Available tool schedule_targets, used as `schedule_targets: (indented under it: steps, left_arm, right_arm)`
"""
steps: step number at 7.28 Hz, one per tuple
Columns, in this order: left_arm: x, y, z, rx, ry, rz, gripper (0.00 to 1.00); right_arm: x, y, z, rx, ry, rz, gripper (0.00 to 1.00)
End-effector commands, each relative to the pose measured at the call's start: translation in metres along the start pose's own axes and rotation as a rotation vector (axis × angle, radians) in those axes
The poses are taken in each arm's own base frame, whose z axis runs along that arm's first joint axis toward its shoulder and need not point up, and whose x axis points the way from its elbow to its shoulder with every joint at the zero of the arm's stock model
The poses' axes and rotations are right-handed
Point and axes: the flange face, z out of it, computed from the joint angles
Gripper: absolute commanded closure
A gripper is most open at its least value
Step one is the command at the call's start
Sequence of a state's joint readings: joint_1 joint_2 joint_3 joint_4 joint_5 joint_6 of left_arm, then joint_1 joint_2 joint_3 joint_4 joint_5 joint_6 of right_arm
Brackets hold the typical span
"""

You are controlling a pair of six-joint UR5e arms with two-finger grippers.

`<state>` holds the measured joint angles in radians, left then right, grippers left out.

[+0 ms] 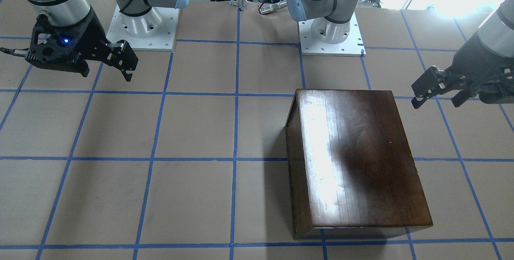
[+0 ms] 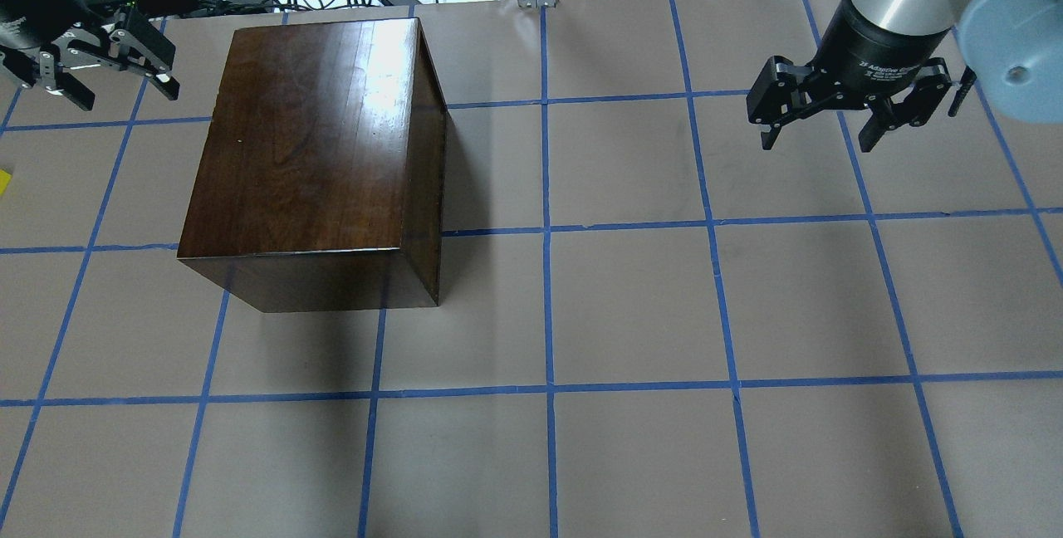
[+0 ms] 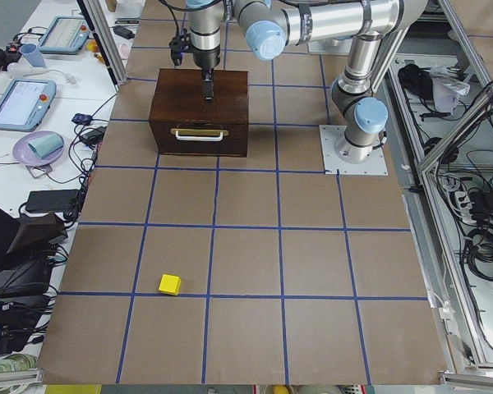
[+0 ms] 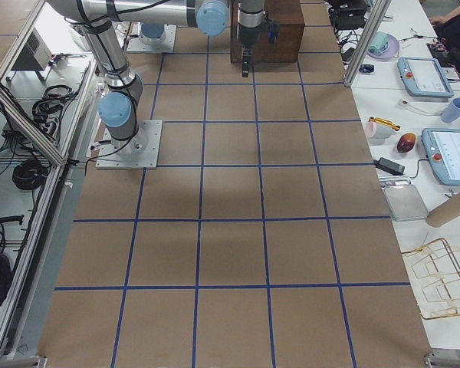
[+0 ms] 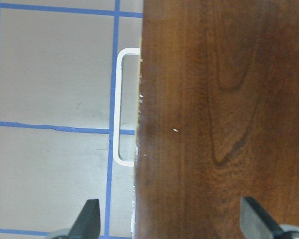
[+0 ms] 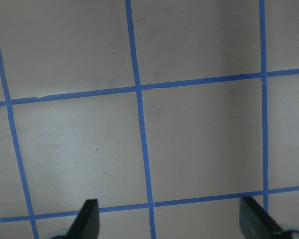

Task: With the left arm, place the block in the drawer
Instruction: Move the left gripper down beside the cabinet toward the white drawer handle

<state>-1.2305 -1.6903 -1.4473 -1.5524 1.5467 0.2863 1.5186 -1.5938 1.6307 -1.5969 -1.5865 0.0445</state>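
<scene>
Nearest the left-end camera lies one yellow block (image 3: 170, 284), alone on the brown surface (image 3: 255, 263) just beside a blue tape line, well apart from the single dark wooden box (image 3: 200, 98). One drawer (image 3: 200, 141) sits in that box, its front flush with the box face and carrying one pale handle (image 3: 199, 134) (the side that faces the block). Two arms are in view, each ending in one two-fingered claw. Of these, the left claw (image 2: 123, 88) hangs above the box's handle end, fingers spread wide and holding nothing; its wrist camera looks straight down on the box top and the handle. Across the surface the right claw (image 2: 818, 138) hovers over the taped grid, well apart from the box, likewise spread and empty.
</scene>
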Motion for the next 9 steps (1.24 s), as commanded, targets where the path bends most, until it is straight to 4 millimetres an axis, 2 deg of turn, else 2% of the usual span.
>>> schedule_targets:
  steps: [1, 2, 4, 7, 9]
  left_arm:
    - [-0.042, -0.016, 0.026, -0.024, 0.009, 0.068, 0.00]
    - [-0.057, -0.026, 0.040, -0.018, 0.013, 0.078, 0.00]
    - [-0.067, -0.039, 0.072, -0.049, 0.026, 0.129, 0.00]
    - [-0.105, -0.044, 0.101, -0.073, 0.079, 0.188, 0.00]
    - [-0.114, -0.051, 0.122, -0.053, 0.178, 0.158, 0.00]
  right_arm:
    - [0.000, 0.000, 0.000, 0.000, 0.000, 0.000, 0.00]
    - [0.000, 0.000, 0.000, 0.000, 0.000, 0.000, 0.00]
    - [0.000, 0.000, 0.000, 0.000, 0.000, 0.000, 0.00]
    - [0.000, 0.000, 0.000, 0.000, 0.000, 0.000, 0.00]
    - [0.000, 0.000, 0.000, 0.000, 0.000, 0.000, 0.00]
